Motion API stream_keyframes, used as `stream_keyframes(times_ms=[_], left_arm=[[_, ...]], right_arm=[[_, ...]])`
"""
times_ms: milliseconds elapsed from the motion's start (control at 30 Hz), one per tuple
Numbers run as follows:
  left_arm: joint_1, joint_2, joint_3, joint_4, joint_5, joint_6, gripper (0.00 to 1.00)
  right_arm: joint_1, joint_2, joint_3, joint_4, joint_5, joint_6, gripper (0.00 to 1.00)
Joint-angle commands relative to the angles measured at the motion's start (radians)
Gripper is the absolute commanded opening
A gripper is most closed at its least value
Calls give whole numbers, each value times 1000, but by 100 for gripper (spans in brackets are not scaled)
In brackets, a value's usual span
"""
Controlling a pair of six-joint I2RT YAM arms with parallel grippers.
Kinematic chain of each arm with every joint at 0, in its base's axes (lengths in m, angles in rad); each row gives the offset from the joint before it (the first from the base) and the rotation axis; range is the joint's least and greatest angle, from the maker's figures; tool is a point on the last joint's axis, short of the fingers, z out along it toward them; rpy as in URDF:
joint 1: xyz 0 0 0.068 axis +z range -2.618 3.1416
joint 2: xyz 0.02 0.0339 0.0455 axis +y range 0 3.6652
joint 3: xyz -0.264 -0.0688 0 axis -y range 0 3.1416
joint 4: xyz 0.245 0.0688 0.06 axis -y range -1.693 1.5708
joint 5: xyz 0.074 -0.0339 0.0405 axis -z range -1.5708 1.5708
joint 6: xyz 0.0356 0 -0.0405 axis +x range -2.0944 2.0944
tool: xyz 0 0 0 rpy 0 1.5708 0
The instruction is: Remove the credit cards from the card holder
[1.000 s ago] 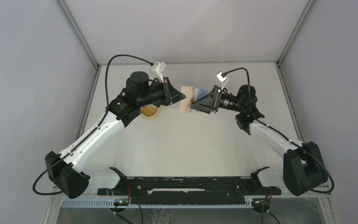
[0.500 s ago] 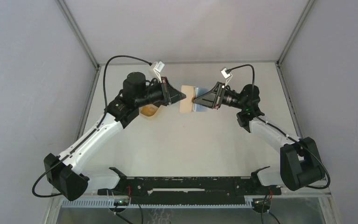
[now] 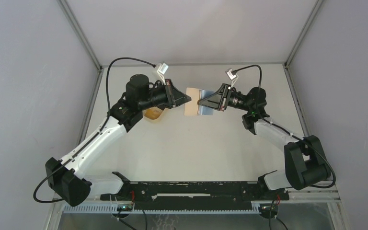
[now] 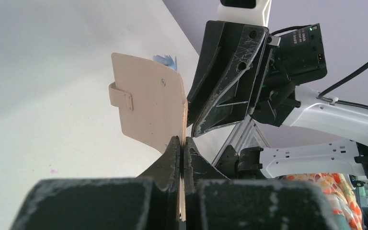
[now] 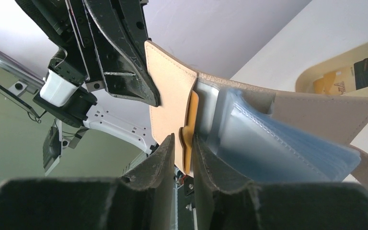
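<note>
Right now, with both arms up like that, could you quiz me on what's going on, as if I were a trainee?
1. True or false: the card holder is lying flat, with nothing touching it.
2. What sits between the fingers of the right gripper? A) an orange piece at the holder's opening B) a pen C) a spoon
3. What colour are the plastic sleeves fanning out of the holder?
Key: 1 false, the left gripper is clamped on its edge and holds it upright. 2 A. 3 light blue.
</note>
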Motion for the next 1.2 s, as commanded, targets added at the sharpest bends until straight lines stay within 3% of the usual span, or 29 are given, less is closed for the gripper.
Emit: stream_keyframes(times_ms=[0,233,467,667,833,967,1167], left_arm=[[9,-28,-19,68,22,-21,0],[13,-27,-30,90,37,-34,0],[14,-25,-35,114,58,-46,0],[19,-32,-51,113,62,-46,0],[30,-45,-63,98,67,-35,0],[47,-58,-71,63,73,-12,0],[73,-61,-69,-3,95,29,3]], right_arm=[[3,-3,29,83,-21,26,27],[24,23,58,88,-33,37,23],[48,50,80,101,-40,49,30],[43,47,82,111,-44,62,11],[32,43,82,111,-58,68,9],[12,32,82,113,-76,76,0],[-28,13,72,113,-115,86,0]])
